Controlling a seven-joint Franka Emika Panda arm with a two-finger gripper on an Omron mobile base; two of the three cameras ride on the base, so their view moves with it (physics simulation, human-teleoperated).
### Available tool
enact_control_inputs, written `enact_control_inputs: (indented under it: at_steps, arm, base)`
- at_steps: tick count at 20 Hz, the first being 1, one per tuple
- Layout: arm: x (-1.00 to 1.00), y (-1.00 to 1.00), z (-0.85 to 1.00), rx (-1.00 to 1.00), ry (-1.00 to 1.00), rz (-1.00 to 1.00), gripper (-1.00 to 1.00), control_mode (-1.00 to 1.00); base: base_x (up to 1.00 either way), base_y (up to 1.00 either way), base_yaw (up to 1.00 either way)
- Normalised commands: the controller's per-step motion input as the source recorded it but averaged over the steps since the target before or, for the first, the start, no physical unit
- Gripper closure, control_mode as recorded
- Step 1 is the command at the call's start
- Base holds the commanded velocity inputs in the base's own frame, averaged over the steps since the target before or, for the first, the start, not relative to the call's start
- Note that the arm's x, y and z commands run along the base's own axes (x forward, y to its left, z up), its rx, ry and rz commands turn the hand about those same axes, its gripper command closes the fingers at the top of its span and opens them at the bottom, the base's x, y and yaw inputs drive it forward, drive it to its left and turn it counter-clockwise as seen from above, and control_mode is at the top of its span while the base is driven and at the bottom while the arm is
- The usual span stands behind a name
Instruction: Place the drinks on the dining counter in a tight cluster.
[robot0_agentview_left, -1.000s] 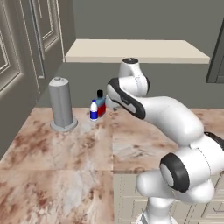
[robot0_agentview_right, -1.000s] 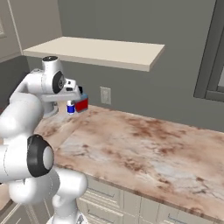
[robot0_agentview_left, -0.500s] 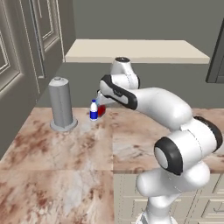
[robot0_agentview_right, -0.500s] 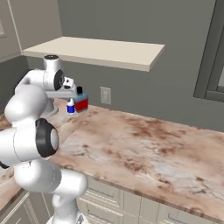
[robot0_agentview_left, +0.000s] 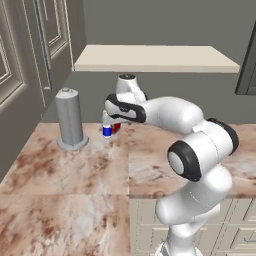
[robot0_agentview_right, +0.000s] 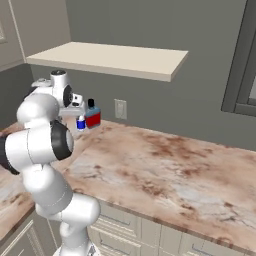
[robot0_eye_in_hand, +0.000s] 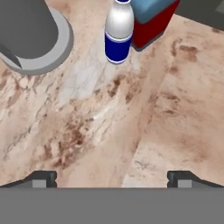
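- Left base view: looks from behind the arm, on its left, forward and down over the counter (robot0_agentview_left: 75, 190) toward the grey wall and shelf (robot0_agentview_left: 155, 57).
- Right base view: same scene from the arm's right, facing the wall, shelf (robot0_agentview_right: 110, 57) and counter (robot0_agentview_right: 165, 170).
- Hand view: close above the counter (robot0_eye_in_hand: 109, 127), looking steeply down.
- Shared by all three: small blue bottle (robot0_agentview_left: 107, 130) (robot0_agentview_right: 81, 123) (robot0_eye_in_hand: 118, 35) beside the red container (robot0_agentview_left: 116, 127) (robot0_agentview_right: 93, 119) (robot0_eye_in_hand: 151, 24).
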Motion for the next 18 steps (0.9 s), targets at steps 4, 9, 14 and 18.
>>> enact_control_inputs:
  at_steps: [4,9,14,18]
  arm:
    - [0.51,0.04,0.0,0.0,0.0,-0.03,-1.0,-1.0]
    - [0.59,0.06,0.0,0.0,0.0,-0.07,-1.0,-1.0]
    - [0.49,0.03,0.0,0.0,0.0,-0.07,-1.0,-1.0]
    - [0.25,0.0,-0.37,0.01,0.06,-0.04,-1.0,-1.0]
  base:
    - [0.0,0.0,0.0]
    - [0.0,0.0,0.0]
    - [0.0,0.0,0.0]
    - [0.0,0.0,0.0]
